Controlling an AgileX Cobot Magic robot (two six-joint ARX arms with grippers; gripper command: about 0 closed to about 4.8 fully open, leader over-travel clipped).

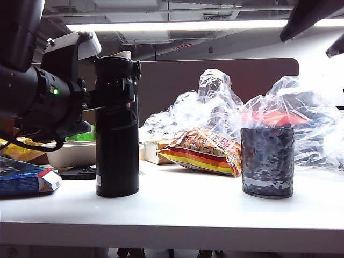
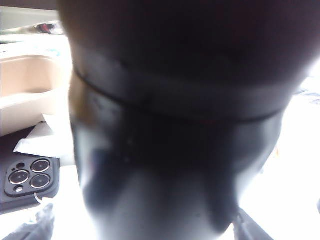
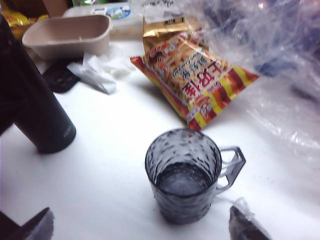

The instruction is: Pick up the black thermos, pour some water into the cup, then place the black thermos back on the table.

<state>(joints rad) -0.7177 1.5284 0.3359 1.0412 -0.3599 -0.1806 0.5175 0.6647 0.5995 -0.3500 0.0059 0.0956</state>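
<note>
**Thermos and cup on the white table**

While the matte-black, tall cylindrical black thermos (image 1: 116,129) stands upright on the smooth table (image 1: 183,207), the left gripper (image 1: 110,99) brackets its upper body, jaws spread. Well apart stands the dimpled, glassy grey cup (image 3: 183,172). Above it hovers the right gripper (image 3: 142,225), jaws wide, empty.

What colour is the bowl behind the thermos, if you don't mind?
Beige; the bowl shows best in the right wrist view.

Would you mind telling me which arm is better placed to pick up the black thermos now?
The left. Its open claw is already at the upper body of the black thermos, which fills the left wrist view. The right claw, also open, hovers above the cup, away from the thermos.
</note>
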